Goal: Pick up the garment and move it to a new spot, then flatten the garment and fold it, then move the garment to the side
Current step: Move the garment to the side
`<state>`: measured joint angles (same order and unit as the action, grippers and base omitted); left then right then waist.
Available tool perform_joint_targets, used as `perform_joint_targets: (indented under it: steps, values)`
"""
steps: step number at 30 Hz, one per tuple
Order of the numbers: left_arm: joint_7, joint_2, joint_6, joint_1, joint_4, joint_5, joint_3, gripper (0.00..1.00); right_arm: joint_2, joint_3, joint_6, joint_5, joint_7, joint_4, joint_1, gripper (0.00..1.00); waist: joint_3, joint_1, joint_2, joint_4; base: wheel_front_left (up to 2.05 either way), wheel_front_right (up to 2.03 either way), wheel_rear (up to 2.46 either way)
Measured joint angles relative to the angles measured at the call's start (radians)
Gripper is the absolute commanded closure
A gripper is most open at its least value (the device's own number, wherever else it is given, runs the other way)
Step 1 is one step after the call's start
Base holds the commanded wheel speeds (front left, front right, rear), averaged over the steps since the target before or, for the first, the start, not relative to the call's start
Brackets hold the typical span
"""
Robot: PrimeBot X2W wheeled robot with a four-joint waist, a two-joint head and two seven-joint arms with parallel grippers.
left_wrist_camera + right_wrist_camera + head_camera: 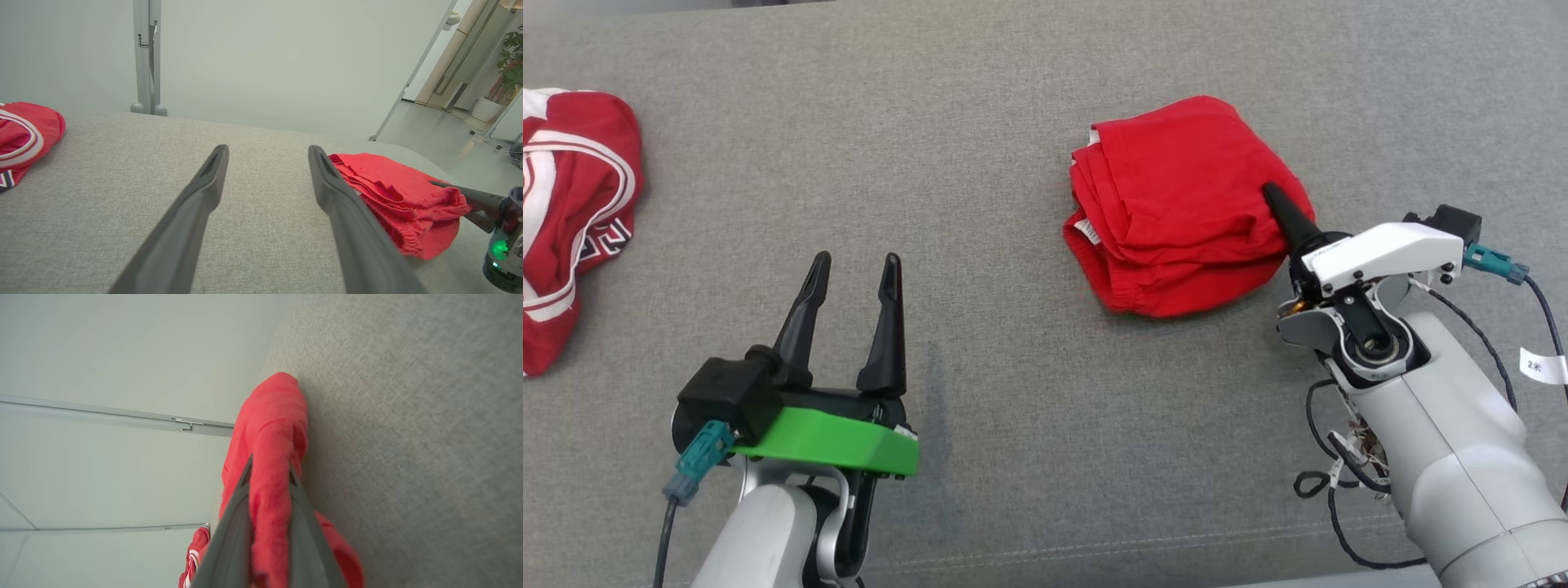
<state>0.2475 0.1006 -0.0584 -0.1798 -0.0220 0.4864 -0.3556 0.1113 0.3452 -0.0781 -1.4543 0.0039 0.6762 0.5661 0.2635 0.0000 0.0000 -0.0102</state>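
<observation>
Garment, red, folded: lying on the grey surface, right of centre. Right tool is grasping its near-right edge, fingers clenched on the cloth. Left tool is hovering released, well apart at near left. Red-and-white jersey is lying at far left.

Folded red garment, slightly rumpled

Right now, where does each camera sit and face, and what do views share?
Head view: from the head, down onto the grey surface; left gripper open, right gripper shut on the red garment.
Left wrist view: along its spread fingers, across the surface toward a wall.
Right wrist view: rolled sideways, along its fingers pinching the garment.
All three share the garment.
</observation>
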Motion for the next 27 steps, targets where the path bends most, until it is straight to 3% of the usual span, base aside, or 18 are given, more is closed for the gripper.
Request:
perform_joint_targets:
  steps: [12, 27]
  values:
    - [0.0, 0.003, -0.004, 0.0, -0.026, -0.007, -0.005, 0.0, 0.08, -0.016, -0.003, 0.048, -0.012, -0.021, 0.147, 1.0, 0.023, 0.0, 0.0, -0.045, 0.0, 0.0, 0.0]
    - [-0.023, 0.002, -0.004, -0.05, -0.09, -0.018, -0.027, 0.0, 0.204, -0.078, 0.109, 0.07, 0.007, -0.005, 0.447, 1.0, 0.124, 0.0, 0.0, -0.029, 0.0, 0.0, 0.0]
